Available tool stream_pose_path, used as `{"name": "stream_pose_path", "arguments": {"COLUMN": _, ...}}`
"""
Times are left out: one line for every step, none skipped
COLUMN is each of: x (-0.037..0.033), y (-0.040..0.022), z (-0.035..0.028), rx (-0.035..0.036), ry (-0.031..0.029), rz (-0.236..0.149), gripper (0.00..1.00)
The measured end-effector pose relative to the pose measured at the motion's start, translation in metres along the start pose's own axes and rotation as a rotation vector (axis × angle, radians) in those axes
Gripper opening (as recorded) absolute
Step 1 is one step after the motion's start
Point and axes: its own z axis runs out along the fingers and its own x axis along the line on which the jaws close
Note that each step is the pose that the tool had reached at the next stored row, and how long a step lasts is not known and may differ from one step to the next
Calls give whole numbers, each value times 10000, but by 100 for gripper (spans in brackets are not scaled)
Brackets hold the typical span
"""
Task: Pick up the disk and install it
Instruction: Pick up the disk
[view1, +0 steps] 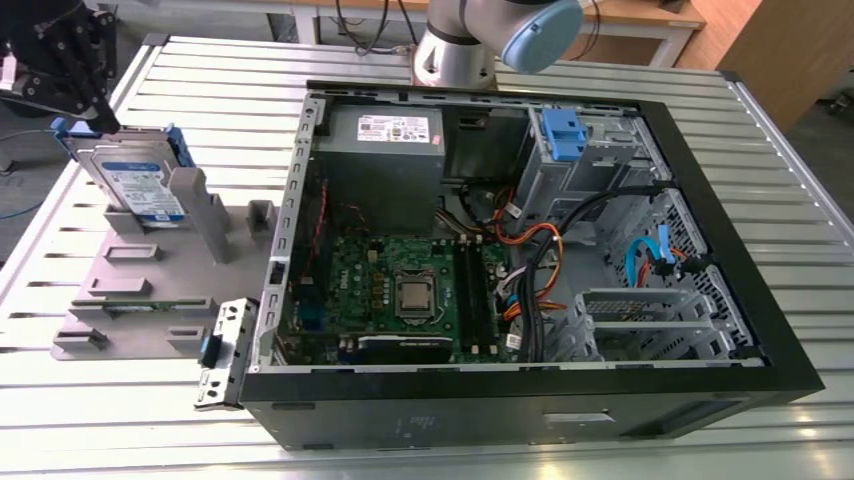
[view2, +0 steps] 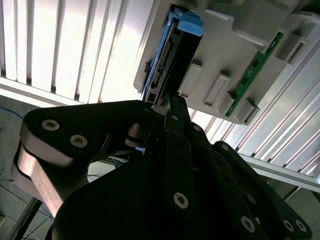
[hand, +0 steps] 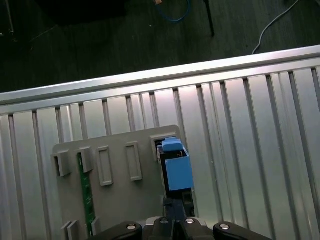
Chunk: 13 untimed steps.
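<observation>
The disk (view1: 134, 180) stands on edge in a slot of a grey fixture (view1: 134, 290) on the slatted metal bench (view1: 774, 130), at the exterior view's left, well apart from the open computer case (view1: 534, 400). Its labelled face is turned toward the exterior camera, and blue rails run along its narrow sides.

The gripper (view1: 94, 118) hangs over the disk's upper corner, the one farther from the case, pointing down at it. The arm's base (view1: 461, 45) rises behind the case, and the links between base and wrist are cut off by the frame's top.

In both wrist views the fingers (view2: 172, 117) are drawn close together into a narrow point that meets the end of the disk (view2: 167, 60). In the first wrist view the gripper (hand: 175, 207) sits directly at the blue rail end of the disk (hand: 177, 170). The tips are shut and pinch no part of the rail; whether they touch it is hidden by the gripper's own body. A green circuit board (hand: 86, 190) sits in another slot of the fixture (hand: 120, 200).
</observation>
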Motion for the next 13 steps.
{"name": "stream_pose_path", "arguments": {"x": -4, "y": 1, "z": 2, "rx": -1, "ry": 3, "rz": -64, "gripper": 11}}
{"name": "stream_pose_path", "arguments": {"x": -9, "y": 1, "z": 4, "rx": -3, "ry": 5, "rz": -125, "gripper": 11}}
{"name": "stream_pose_path", "arguments": {"x": -16, "y": 2, "z": 6, "rx": -2, "ry": 6, "rz": -165, "gripper": 11}}
{"name": "stream_pose_path", "arguments": {"x": -25, "y": 3, "z": 8, "rx": -2, "ry": 6, "rz": -188, "gripper": 11}}
{"name": "stream_pose_path", "arguments": {"x": -29, "y": 4, "z": 8, "rx": -1, "ry": 6, "rz": -190, "gripper": 11}}
{"name": "stream_pose_path", "arguments": {"x": -31, "y": 5, "z": 9, "rx": -1, "ry": 6, "rz": -191, "gripper": 11}}
{"name": "stream_pose_path", "arguments": {"x": -31, "y": 5, "z": 9, "rx": -3, "ry": 0, "rz": -192, "gripper": 11}}
{"name": "stream_pose_path", "arguments": {"x": -32, "y": 5, "z": 8, "rx": -8, "ry": -19, "rz": -193, "gripper": 11}}
{"name": "stream_pose_path", "arguments": {"x": -33, "y": 5, "z": 8, "rx": -9, "ry": -33, "rz": -195, "gripper": 11}}
{"name": "stream_pose_path", "arguments": {"x": -33, "y": 5, "z": 8, "rx": -1, "ry": -40, "rz": -202, "gripper": 11}}
{"name": "stream_pose_path", "arguments": {"x": -33, "y": 5, "z": 9, "rx": 23, "ry": -52, "rz": -217, "gripper": 11}}
{"name": "stream_pose_path", "arguments": {"x": -32, "y": 5, "z": 10, "rx": 61, "ry": -64, "rz": -236, "gripper": 11}}
{"name": "stream_pose_path", "arguments": {"x": -32, "y": 4, "z": 10, "rx": 86, "ry": -72, "rz": -250, "gripper": 11}}
